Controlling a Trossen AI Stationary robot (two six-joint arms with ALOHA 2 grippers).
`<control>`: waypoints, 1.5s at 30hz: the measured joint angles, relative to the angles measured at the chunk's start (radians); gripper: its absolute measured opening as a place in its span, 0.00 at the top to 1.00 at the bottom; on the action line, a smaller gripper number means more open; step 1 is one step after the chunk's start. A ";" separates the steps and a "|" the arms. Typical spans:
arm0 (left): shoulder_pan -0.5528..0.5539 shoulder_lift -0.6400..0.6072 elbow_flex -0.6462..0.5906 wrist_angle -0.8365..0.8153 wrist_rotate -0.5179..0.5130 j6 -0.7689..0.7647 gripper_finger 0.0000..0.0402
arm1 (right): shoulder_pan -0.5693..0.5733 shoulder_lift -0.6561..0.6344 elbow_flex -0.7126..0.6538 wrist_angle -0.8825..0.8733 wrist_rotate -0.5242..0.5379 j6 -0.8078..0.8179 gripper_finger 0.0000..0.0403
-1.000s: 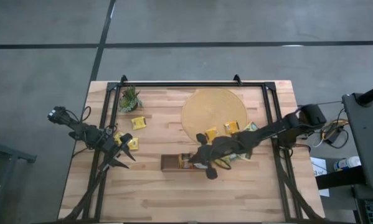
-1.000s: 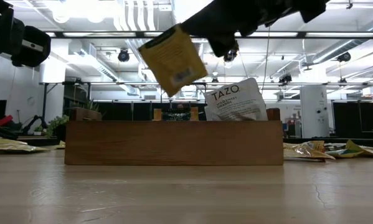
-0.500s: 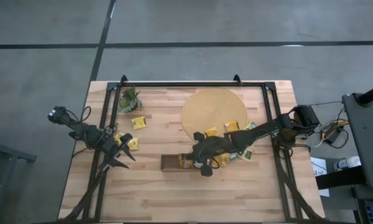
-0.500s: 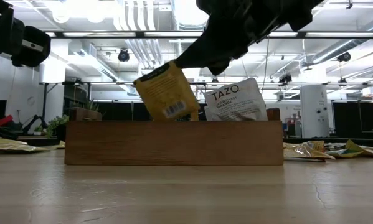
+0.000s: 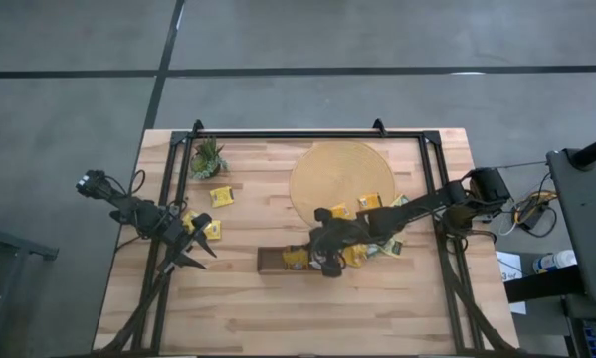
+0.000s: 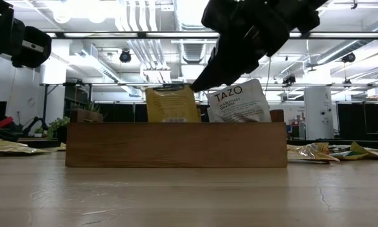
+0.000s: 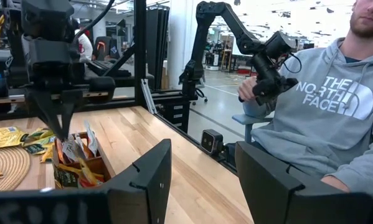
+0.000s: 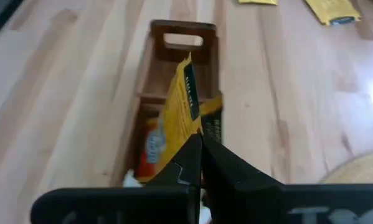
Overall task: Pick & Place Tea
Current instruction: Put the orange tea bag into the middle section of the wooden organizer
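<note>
1. Wooden worktop (image 5: 278,308) inside a black frame, with grey floor all round it; the low view looks into a lit hall behind.
2. Right claw (image 5: 322,267) hangs over the brown tray (image 6: 176,144), fingers pressed together on the top edge of a yellow sachet (image 6: 171,104).
3. That sachet stands upright in the tray directly beneath the right claw, its lower part hidden by the tray wall.
4. Just beside it in the tray, a white-and-orange sachet (image 6: 239,101) leans upright.
5. Behind the right claw lies a round mat (image 5: 342,174) with loose sachets (image 5: 369,202) at its near edge.
6. Left claw (image 5: 200,247) hovers well apart from the tray, fingers spread and holding nothing.
7. More yellow sachets (image 5: 220,196) lie close to the left claw, with a small green plant (image 5: 207,157) farther beyond them.
8. Beyond the left claw's fingers (image 7: 142,180), a person in a grey hoodie (image 7: 323,118) sits by the worktop.
</note>
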 joint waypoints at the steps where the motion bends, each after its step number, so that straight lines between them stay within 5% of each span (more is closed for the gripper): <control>1: 0.000 0.000 0.000 0.000 0.000 0.000 0.57 | -0.001 0.000 0.000 -0.003 0.006 0.000 0.98; 20: 0.000 0.001 0.000 0.000 0.000 0.000 0.57 | 0.009 -0.029 0.000 -0.117 0.008 -0.081 0.97; 33: 0.000 0.000 0.000 0.000 0.000 0.000 0.57 | 0.023 -0.047 0.014 -0.134 0.010 -0.100 0.72; 45: 0.000 0.004 0.000 0.000 0.000 0.000 0.57 | 0.065 -0.103 0.177 -0.711 0.021 0.171 0.61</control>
